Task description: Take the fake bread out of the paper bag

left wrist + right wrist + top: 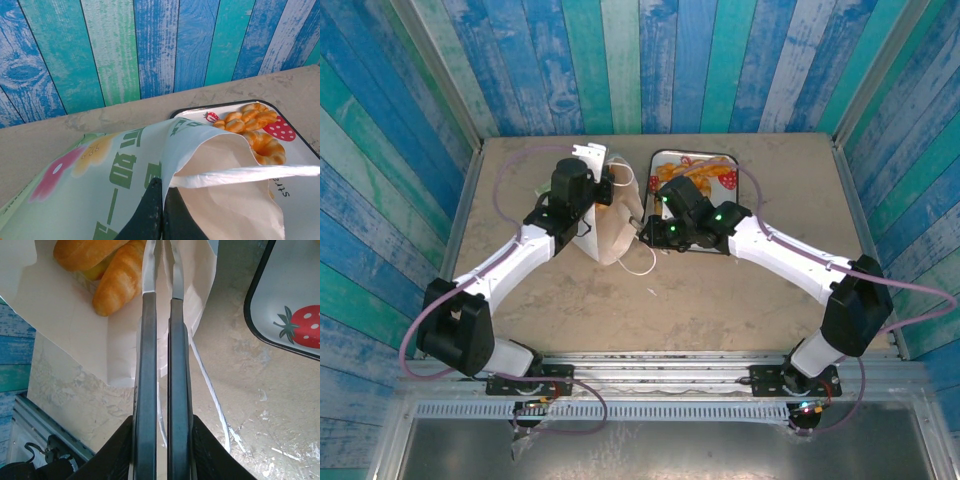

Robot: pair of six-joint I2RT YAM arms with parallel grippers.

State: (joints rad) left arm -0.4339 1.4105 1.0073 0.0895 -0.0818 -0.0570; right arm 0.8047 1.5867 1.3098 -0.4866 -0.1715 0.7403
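On the bench (720, 300), just left of the tray (290, 285), the paper bag (605, 235) is pinched at its rim by the left claw (161, 190). Fake bread (107, 275) lies inside the bag, twisted rolls (250, 117) on the tray.

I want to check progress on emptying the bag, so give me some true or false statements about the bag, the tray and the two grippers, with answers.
1. Golden twisted toy pastries lie on the strawberry-printed white tray. True.
2. The white paper bag with green lettering is empty. False: golden-orange rolls lie inside it.
3. The left gripper pinches the bag's rim. True.
4. The right gripper holds a roll. False: its fingers are partly open at the bag's mouth.
5. In the top view the tray sits left of the bag. False: it sits to the bag's right.
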